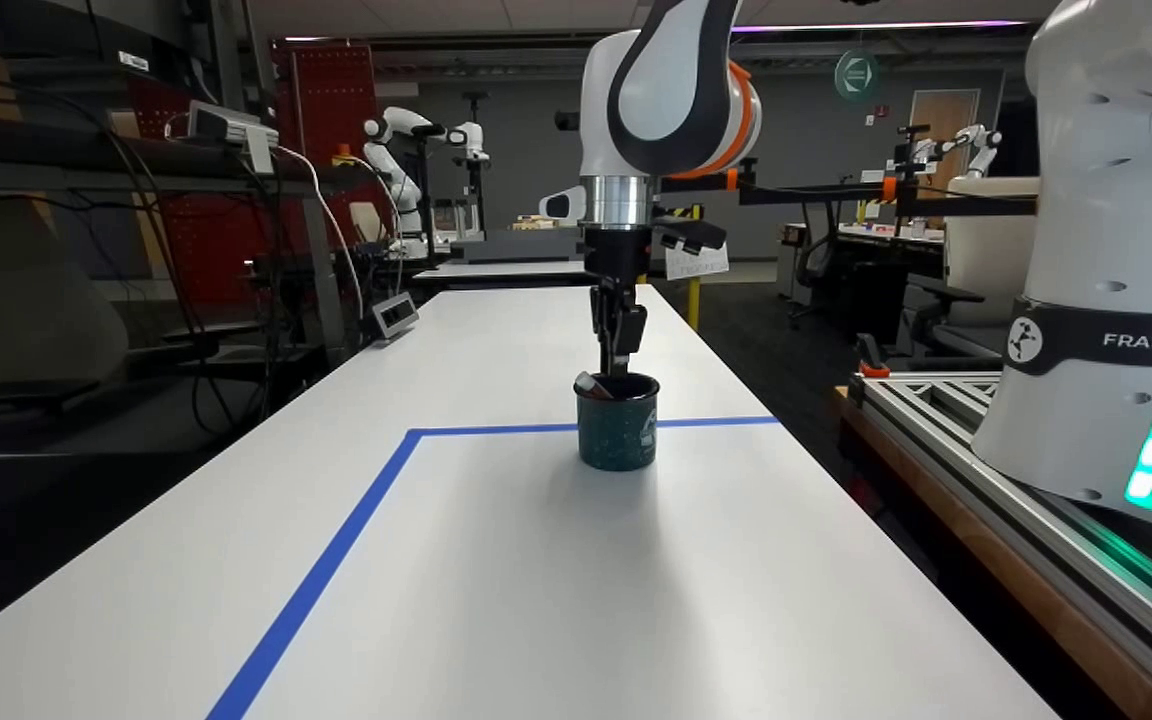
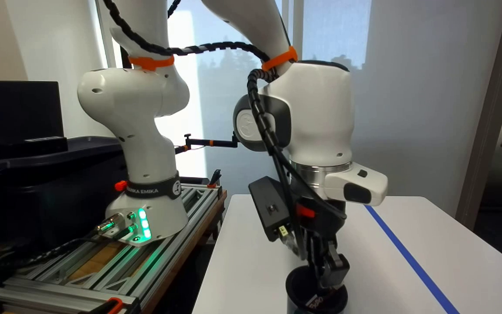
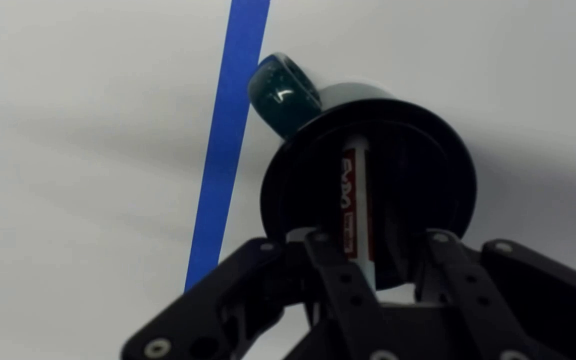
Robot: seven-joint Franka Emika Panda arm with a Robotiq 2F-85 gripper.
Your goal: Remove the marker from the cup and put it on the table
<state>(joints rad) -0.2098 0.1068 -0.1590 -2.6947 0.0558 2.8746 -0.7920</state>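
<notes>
The dark green cup (image 1: 618,438) stands upright on the white table (image 1: 496,580) near the blue tape. Its handle side shows in the wrist view (image 3: 284,97). The marker (image 3: 356,200), white with a dark red label, leans inside the cup; its grey end (image 1: 591,386) shows at the rim in an exterior view, and part of its label shows in an exterior view (image 2: 314,301). My gripper (image 3: 363,232) points down with its fingertips inside the cup mouth. The fingers are apart, one on each side of the marker, with a gap on the right side. The dark interior hides the fingertips' ends.
Blue tape (image 1: 321,570) lines mark the table. The robot base (image 1: 1116,400) stands on a metal-framed bench (image 1: 1026,540) beside the table. A small grey device (image 1: 396,315) sits at the table's far edge. The cup's walls surround the fingertips.
</notes>
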